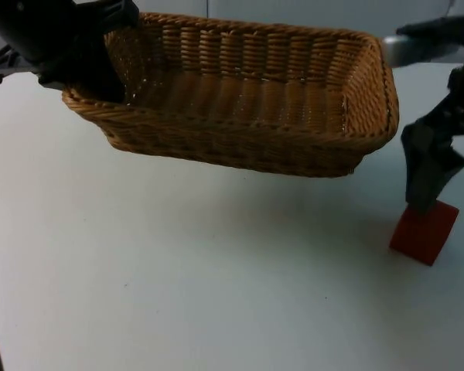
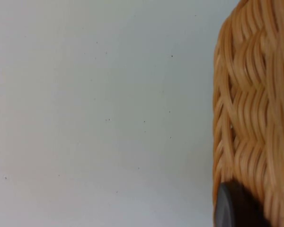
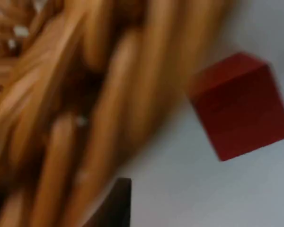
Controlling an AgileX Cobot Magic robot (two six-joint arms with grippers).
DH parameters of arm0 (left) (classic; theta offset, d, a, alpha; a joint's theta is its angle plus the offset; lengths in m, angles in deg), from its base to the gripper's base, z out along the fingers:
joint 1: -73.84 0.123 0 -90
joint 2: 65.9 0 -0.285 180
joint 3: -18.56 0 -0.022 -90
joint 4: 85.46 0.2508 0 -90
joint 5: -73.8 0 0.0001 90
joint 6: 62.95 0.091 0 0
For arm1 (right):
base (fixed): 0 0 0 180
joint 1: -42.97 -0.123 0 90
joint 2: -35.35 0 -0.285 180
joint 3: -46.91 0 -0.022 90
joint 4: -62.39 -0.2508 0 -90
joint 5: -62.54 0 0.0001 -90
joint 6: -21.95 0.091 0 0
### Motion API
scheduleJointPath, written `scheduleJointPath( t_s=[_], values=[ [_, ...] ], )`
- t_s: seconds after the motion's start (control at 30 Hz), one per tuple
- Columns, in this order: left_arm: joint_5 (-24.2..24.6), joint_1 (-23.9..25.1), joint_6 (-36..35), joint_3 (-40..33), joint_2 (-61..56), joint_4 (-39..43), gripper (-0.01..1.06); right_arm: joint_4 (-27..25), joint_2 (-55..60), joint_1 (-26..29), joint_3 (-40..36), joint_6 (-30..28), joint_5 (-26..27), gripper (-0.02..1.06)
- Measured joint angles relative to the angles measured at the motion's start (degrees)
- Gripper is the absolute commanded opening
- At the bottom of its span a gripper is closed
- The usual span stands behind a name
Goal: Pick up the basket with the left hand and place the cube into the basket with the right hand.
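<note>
The woven wicker basket (image 1: 247, 93) hangs above the table and throws a shadow beneath it. My left gripper (image 1: 100, 81) is shut on the rim at its left end. In the left wrist view the basket's wall (image 2: 251, 113) runs beside a black fingertip (image 2: 232, 208). The red cube (image 1: 425, 230) sits on the white table at the right, below and past the basket's right end. My right gripper (image 1: 428, 189) hangs just above the cube's far edge. In the right wrist view the cube (image 3: 241, 106) lies on the table apart from the black fingertip (image 3: 116, 203), with the basket's rim (image 3: 85, 104) close by.
The white table (image 1: 178, 286) stretches wide in front of the basket. The grey partition wall (image 1: 332, 15) stands behind it.
</note>
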Motion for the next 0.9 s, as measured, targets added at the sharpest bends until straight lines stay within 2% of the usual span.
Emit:
scheduleJointPath(
  t_s=[0.17,0.3,0.43,0.8,0.9],
  values=[
    [-0.38,0.0,0.0,0.0,0.0,0.48,0.0,0.99,2.89,-1.32,0.0,0.71,-0.15,0.93],
    [-0.99,0.0,0.14,0.0,0.0,0.77,0.0,5.34,3.89,-1.68,0.0,1.61,2.7,0.91],
    [-1.34,0.0,0.14,0.0,0.0,0.77,0.0,7.22,3.98,-1.68,0.0,2.38,5.51,0.89],
    [-3.19,0.0,0.17,0.0,0.0,1.62,0.0,6.9,8.49,-1.69,0.0,3.62,8.58,0.87],
    [-3.7,0.0,0.41,0.0,0.0,2.38,0.0,6.66,9.93,-1.8,0.0,4.06,9.02,0.82]
  ],
)
